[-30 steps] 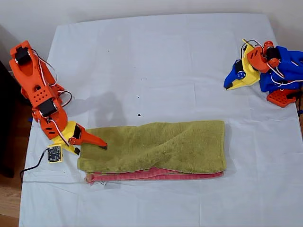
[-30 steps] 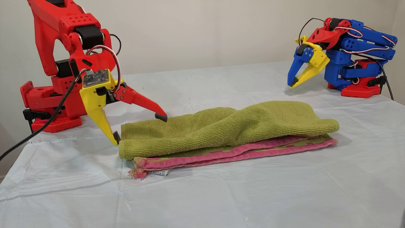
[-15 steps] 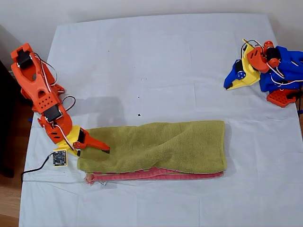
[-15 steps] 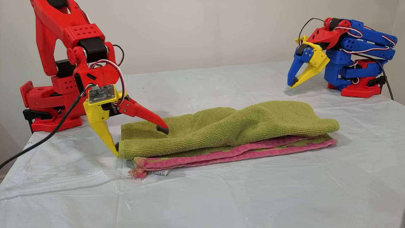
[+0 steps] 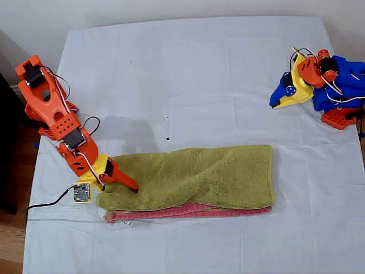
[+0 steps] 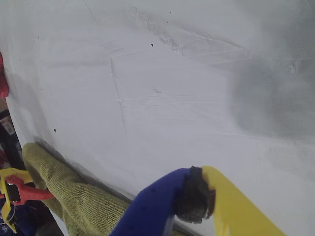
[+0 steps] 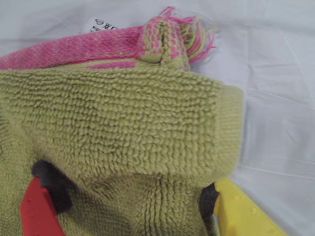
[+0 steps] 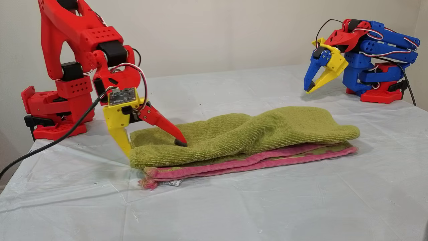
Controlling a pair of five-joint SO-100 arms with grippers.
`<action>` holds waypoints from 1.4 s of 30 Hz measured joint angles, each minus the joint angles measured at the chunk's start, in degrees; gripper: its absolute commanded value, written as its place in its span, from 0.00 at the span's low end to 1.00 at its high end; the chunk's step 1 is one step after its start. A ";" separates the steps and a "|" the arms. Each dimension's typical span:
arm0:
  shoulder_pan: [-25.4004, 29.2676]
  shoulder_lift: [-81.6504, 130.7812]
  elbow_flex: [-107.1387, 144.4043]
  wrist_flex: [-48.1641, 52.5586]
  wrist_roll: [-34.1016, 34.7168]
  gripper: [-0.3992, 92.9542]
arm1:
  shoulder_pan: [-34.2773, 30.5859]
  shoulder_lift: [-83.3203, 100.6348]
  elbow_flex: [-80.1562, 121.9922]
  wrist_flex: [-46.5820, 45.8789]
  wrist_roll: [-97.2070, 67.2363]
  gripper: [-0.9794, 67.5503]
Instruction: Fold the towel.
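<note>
Second wrist view: my second gripper [image 7: 128, 206] has its jaws spread, straddling the end of the towel [image 7: 123, 132]; the red jaw presses onto the terry on top, the yellow jaw stands just outside the folded edge, against the sheet. No pinch yet, as far as I can judge. Placement reads as set-up for taking this short end and carrying it toward the far end for another fold. Towel lies as a long folded strip stretching away from this gripper, green layer on top, pink hem [image 8: 234, 164] and white tag [image 8: 171, 183] showing just beneath the grasp point. Other view confirms red jaw tip resting on the cloth. My first gripper [image 8: 309, 89] hangs above bare tabletop [image 5: 188, 68], well apart from the towel's far end, jaws pressed together on nothing, evidently parked while the other works. Containers: none in sight; nothing holds anything.
</note>
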 measured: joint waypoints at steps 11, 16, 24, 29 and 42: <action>-7.47 -1.67 -7.03 6.59 1.85 0.01 | 0.00 0.00 0.00 0.00 0.00 0.02; -8.35 -1.23 -9.05 11.16 3.87 0.01 | 0.00 0.00 0.00 0.00 0.00 0.02; -12.04 -4.39 -24.61 31.82 9.05 0.01 | 0.00 0.00 0.00 0.00 0.00 0.02; -14.24 -8.00 -37.71 45.18 13.36 0.01 | 0.00 0.00 0.00 0.00 0.00 0.02; -16.96 -32.61 -89.56 66.80 29.18 0.01 | 0.00 0.00 0.00 0.00 0.00 0.02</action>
